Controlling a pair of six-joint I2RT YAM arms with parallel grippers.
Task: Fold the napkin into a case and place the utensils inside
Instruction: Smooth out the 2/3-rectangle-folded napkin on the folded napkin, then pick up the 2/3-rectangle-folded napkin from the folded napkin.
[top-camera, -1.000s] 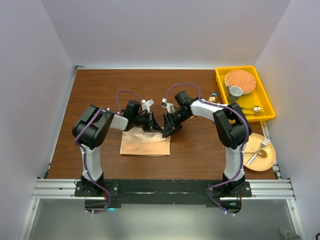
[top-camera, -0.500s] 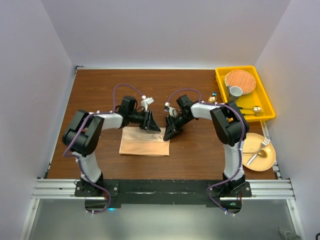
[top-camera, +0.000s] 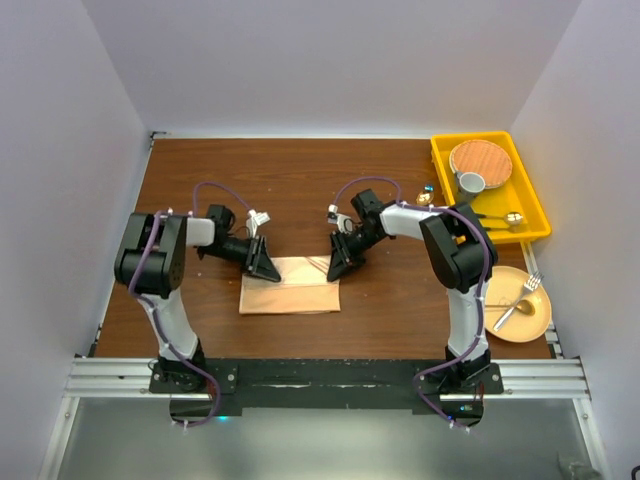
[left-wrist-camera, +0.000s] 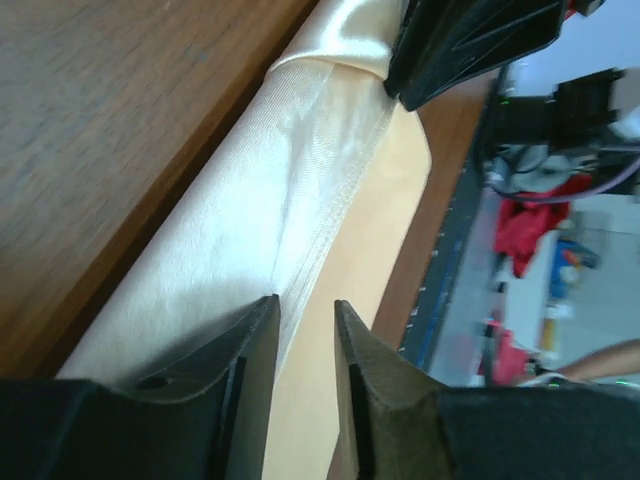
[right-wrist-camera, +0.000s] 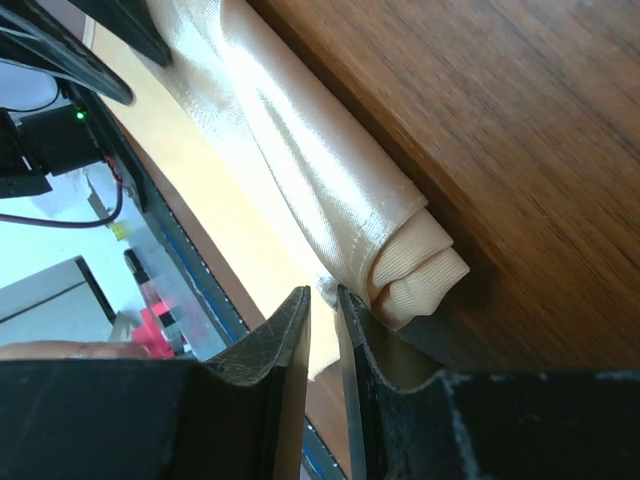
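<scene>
The peach satin napkin (top-camera: 290, 298) lies folded into a flat rectangle on the table in front of the arms. In the left wrist view the napkin (left-wrist-camera: 250, 210) shows a layered far edge. My left gripper (top-camera: 265, 265) (left-wrist-camera: 306, 300) hovers at the napkin's far left corner, open, with nothing between its fingers. My right gripper (top-camera: 335, 268) (right-wrist-camera: 322, 290) sits at the far right corner beside the rolled fold (right-wrist-camera: 420, 270). Its jaws are narrowly apart, with a cloth edge at the tips. The utensils, a silver fork (top-camera: 527, 287) and a gold spoon (top-camera: 505, 315), rest on a tan plate (top-camera: 538, 325).
A yellow bin (top-camera: 441, 165) at the back right holds a round wood-toned plate (top-camera: 480, 158), a cup (top-camera: 470, 182) and another gold spoon (top-camera: 510, 217). A small gold and blue piece (top-camera: 428, 190) lies just left of the bin. White walls enclose the table.
My left gripper has let go of the napkin's far edge, opened, and slid left from the middle to the left corner. The right gripper stayed at its corner and narrowed slightly.
</scene>
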